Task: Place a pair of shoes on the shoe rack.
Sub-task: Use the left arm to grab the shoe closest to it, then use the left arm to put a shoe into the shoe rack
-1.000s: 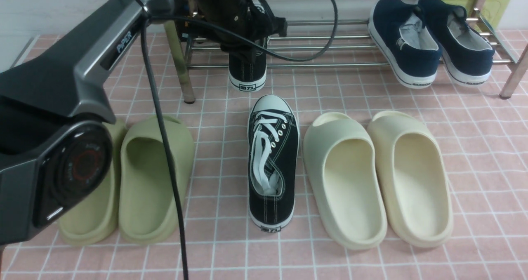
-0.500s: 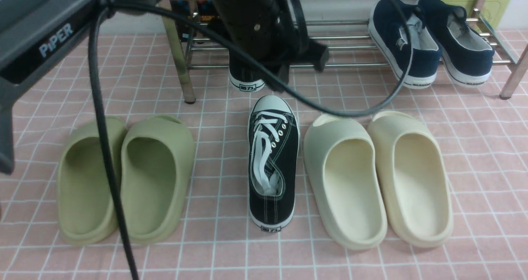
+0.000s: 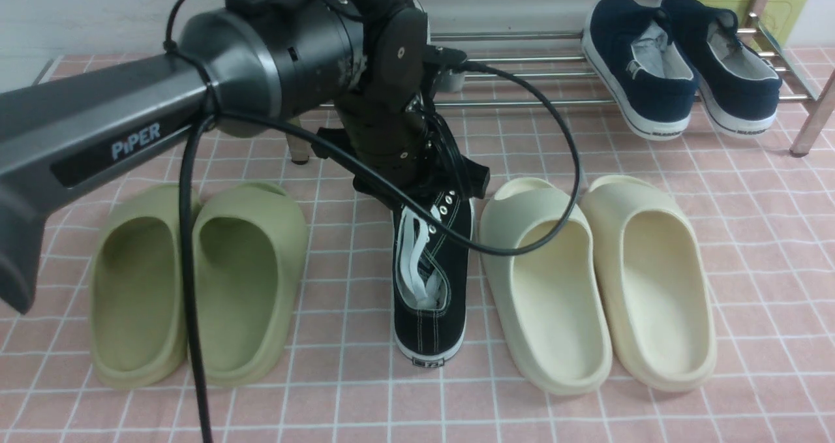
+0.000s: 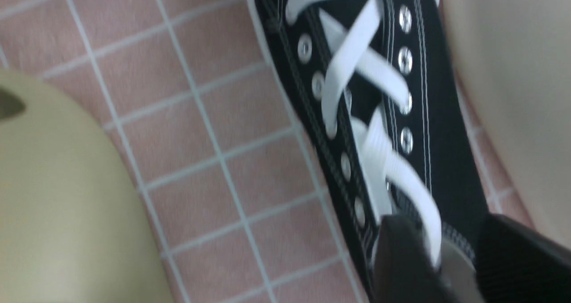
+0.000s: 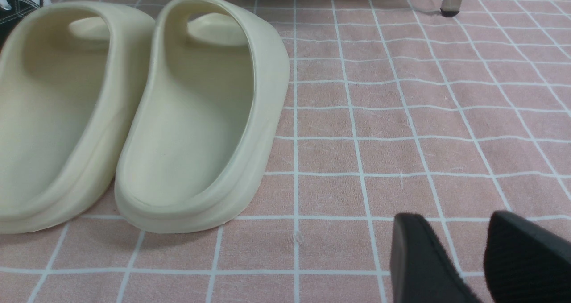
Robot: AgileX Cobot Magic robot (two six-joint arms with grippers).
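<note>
Change: a second ago the left arm was up at the shoe rack (image 3: pixel 535 102), setting the first sneaker heel-out on the lower bars. It has since swung back and dropped over the second sneaker (image 3: pixel 430 286), so one shoe looks delivered and the second pick is starting. The first sneaker's spot is now hidden behind the arm, so I can't confirm how it sits. The left gripper (image 4: pixel 450 240) was shut and now has its jaws apart, low over the laces and eyelets near the shoe's front; lace and canvas show in the gap, with no squeeze yet. The right gripper (image 5: pixel 464 249) is parked low toward the bench's right side, jaws apart with nothing between them. The second sneaker lies mid-bench (image 3: pixel 770 338), heel toward the near edge and toe toward the rack along the far edge. Room is tight on the right, where the cream slides (image 3: pixel 548 280) sit just beside the sneaker's side. There is a wider strip of bare cover on the left before the green slides (image 3: pixel 241 280). The left arm's cable (image 3: pixel 561 221) loops over the cream slide's toe and is a likely snag. The rack's bars look bare between the arm and the navy slip-ons (image 3: pixel 652 71) at the far right. The carry must clear the front bar and stay under the top rail.
</note>
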